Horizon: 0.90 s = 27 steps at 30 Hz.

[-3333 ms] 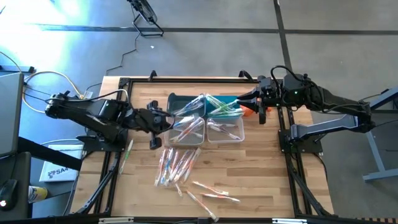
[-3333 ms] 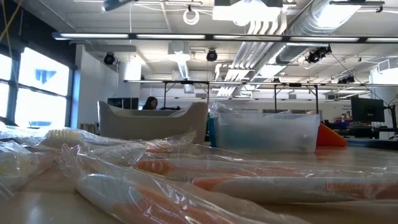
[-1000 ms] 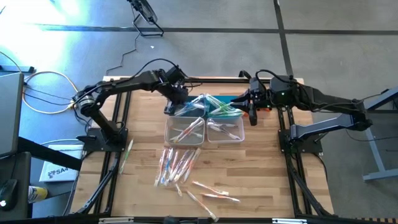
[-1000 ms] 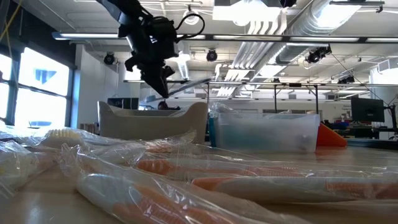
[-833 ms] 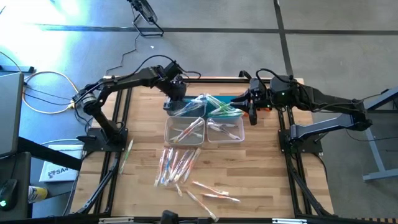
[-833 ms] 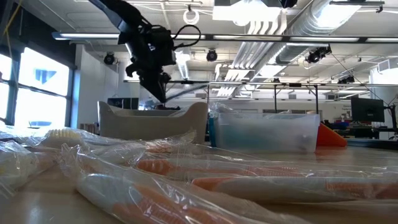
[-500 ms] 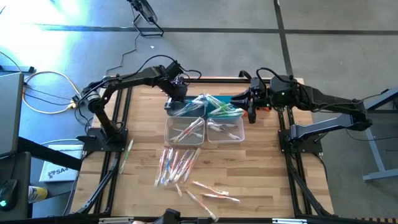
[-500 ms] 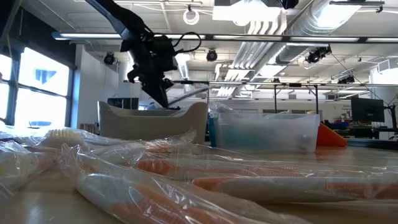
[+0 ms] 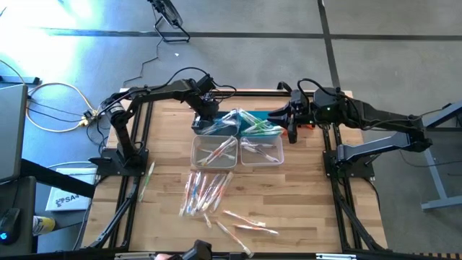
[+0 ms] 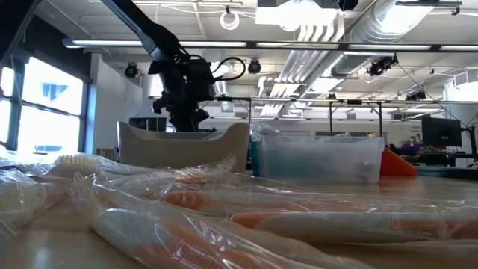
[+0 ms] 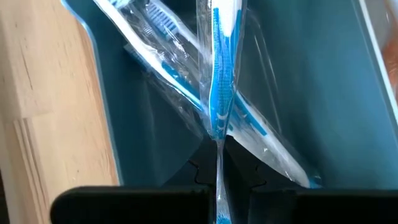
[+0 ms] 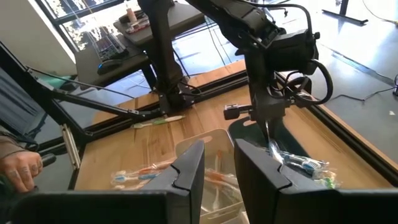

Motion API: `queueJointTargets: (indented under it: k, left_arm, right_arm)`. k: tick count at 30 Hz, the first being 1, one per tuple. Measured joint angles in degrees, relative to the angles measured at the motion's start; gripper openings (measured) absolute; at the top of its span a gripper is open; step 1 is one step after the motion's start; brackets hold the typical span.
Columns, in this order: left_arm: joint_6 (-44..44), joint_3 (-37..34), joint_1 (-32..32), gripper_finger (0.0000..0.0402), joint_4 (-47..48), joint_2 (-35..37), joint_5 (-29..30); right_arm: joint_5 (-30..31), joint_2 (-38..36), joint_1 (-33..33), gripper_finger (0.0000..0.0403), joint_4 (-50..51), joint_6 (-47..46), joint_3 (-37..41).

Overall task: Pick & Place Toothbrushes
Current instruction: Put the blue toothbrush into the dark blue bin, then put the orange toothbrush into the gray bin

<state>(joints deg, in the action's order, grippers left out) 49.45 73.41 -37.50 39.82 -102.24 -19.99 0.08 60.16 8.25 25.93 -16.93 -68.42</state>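
Observation:
My left gripper (image 9: pixel 205 115) is shut on a blue toothbrush (image 11: pixel 221 68) in a clear wrapper, low over the far left teal bin (image 9: pixel 198 124). Another wrapped blue toothbrush (image 11: pixel 168 59) lies slantwise on that bin's floor. The teal bin next to it (image 9: pixel 261 128) holds green ones, and the two clear near bins (image 9: pixel 214 150) (image 9: pixel 261 152) hold pink-red ones. Loose toothbrushes (image 9: pixel 204 192) lie in a pile on the table nearer the front. My right gripper (image 12: pixel 219 167) hangs open, with nothing between its fingers, at the far right beside the bins. My left gripper pinches the wrapped blue toothbrush near one end (image 11: pixel 217 144) between its two fingers. The fingers slant down from above and lie along the toothbrush, which sticks out past them into the teal bin and crosses above the one lying there. Whether it touches that one, I cannot tell.
A single green toothbrush (image 9: pixel 146 180) lies beside the black frame at the table's left edge. More loose toothbrushes (image 9: pixel 245 224) lie near the front edge. An orange thing (image 9: pixel 287 126) shows by the right gripper. A person's hand (image 12: pixel 18 168) shows by the table's front edge.
My left gripper, still shut on the blue toothbrush, has sunk toward the far left teal bin; in the low view its fingertips have dropped to the bin rims. The toothbrush has gone down with it.

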Motion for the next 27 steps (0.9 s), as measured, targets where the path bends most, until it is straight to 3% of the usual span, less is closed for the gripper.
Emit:
queueJointTargets:
  k: [5, 17, 27]
  left_arm:
    - [0.02, 0.00, 0.00, 0.0026, -0.29, 0.00, 0.02]
    - [-3.42, 0.00, 0.02, 0.0144, -2.43, 0.00, 0.17]
    - [-17.73, 0.00, 0.02, 0.0154, -1.12, 0.57, 5.67]
  right_arm:
    - [-0.02, 0.00, 0.00, 0.0081, 0.00, 0.02, 0.02]
    - [-1.88, 0.00, 0.00, 0.0081, 0.01, 0.00, 0.01]
    - [-2.16, 0.00, 0.00, 0.0081, 0.39, -1.36, 0.00]
